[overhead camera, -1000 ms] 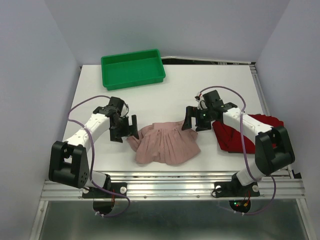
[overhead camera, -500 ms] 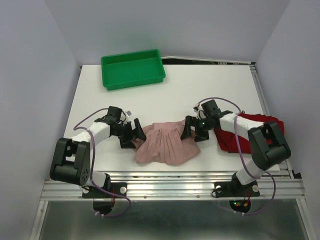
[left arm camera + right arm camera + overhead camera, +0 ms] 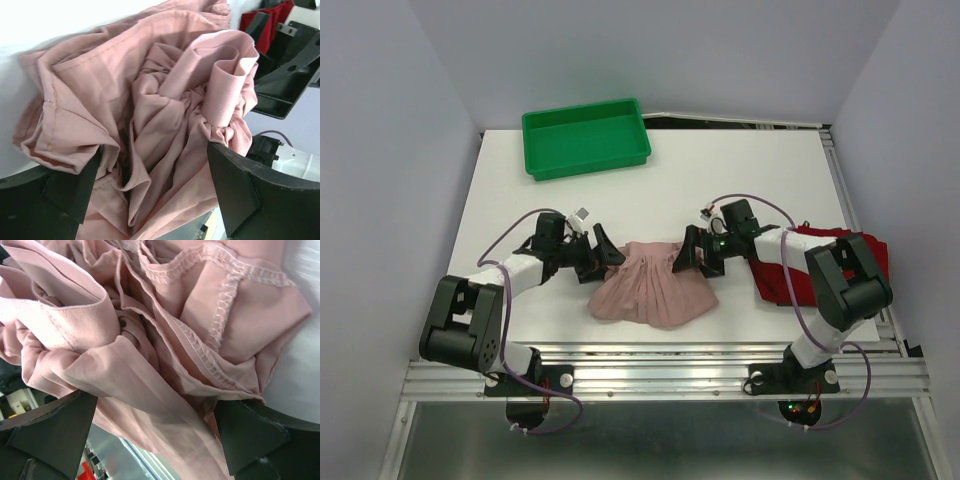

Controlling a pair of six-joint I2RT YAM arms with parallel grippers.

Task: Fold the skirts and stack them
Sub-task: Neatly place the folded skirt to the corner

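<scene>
Entry: fold-and-stack, first garment. Dusty pink skirt (image 3: 655, 290): ruffled and bunched, it lay on the white surface (image 3: 720, 185), on the arm-base side of the green tray (image 3: 588, 163) and well apart from it. Dark red skirt (image 3: 788, 278): heaped, to the right of the green tray and nearer the bases, with no claw on it. Left claw (image 3: 155, 200): jaws were spread wide, astride gathered folds at the left corner of the pink skirt's tray-facing edge. Cloth sat between the fingers (image 3: 240, 195) but was not pinched. Right claw (image 3: 150, 440): equally wide, astride the opposite corner of that edge, with a stitched seam lying between its jaws. Step in hand, as judged: seizing both tray-side corners ready for a fold. Handling note: each claw should close on the seamed edge itself, taking every layer there and no loose ruffle beneath. Both should grip at matching points so the edge lifts level. The gathers looked slippery and thick, so a shallow bite would likely shed a layer.
</scene>
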